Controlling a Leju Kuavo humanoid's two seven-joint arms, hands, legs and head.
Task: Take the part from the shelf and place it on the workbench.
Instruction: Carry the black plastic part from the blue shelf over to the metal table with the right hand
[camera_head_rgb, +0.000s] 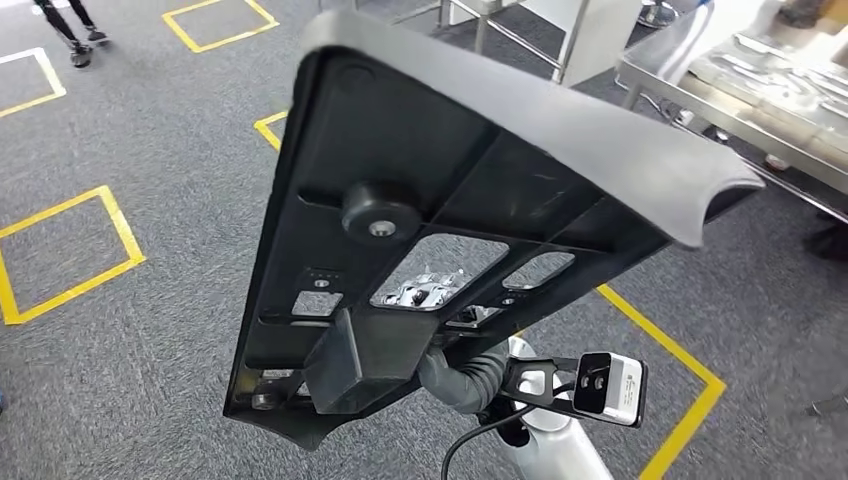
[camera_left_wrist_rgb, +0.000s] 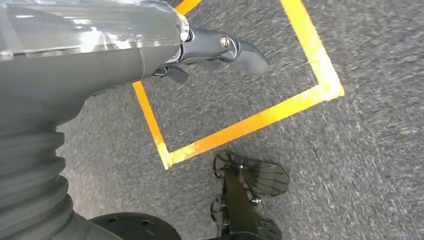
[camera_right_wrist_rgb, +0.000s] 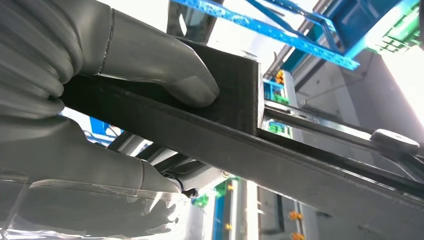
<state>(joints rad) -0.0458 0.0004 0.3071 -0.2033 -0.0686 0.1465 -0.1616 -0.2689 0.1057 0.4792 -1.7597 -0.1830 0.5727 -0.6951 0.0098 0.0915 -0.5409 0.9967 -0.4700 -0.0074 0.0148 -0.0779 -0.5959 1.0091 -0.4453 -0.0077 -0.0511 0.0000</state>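
Grey rubber thumb and fingers of the right hand (camera_right_wrist_rgb: 115, 120) clamp the near edge of the black part (camera_head_rgb: 450, 190), carried high over carpet. The carry step is under way; next it must reach the steel workbench (camera_head_rgb: 720, 110), far right.

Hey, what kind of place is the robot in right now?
Probably a factory or workshop floor: yellow floor markings taped on grey carpet, a metal workbench loaded with moulded parts, and the right robot hand holding a black plastic part.
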